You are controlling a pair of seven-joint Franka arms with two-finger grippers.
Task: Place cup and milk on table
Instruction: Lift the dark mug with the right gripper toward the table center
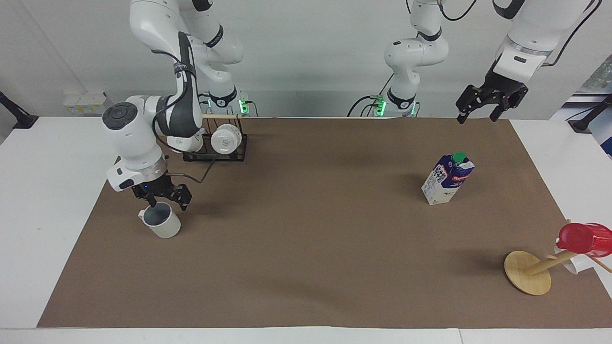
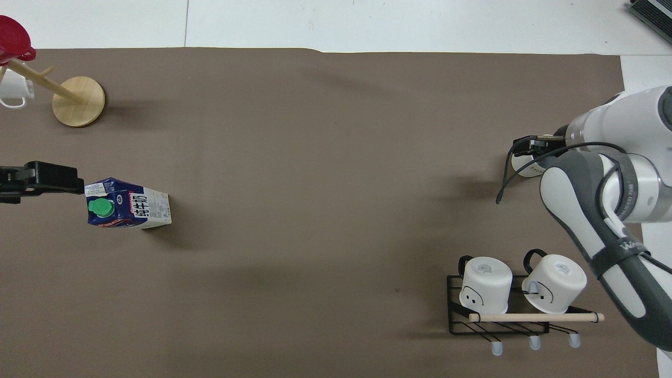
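The pale grey-beige cup stands upright on the brown paper toward the right arm's end of the table. My right gripper is open and low over the cup's rim, on the side nearer the robots; I cannot tell if it touches. In the overhead view the right gripper hides most of the cup. The milk stands upright on the paper toward the left arm's end, also in the overhead view. My left gripper is open, empty and raised, beside the milk in the overhead view.
A black rack with two white mugs stands near the right arm's base, also in the overhead view. A round wooden disc with a peg holds a red cup at the left arm's end, farther from the robots.
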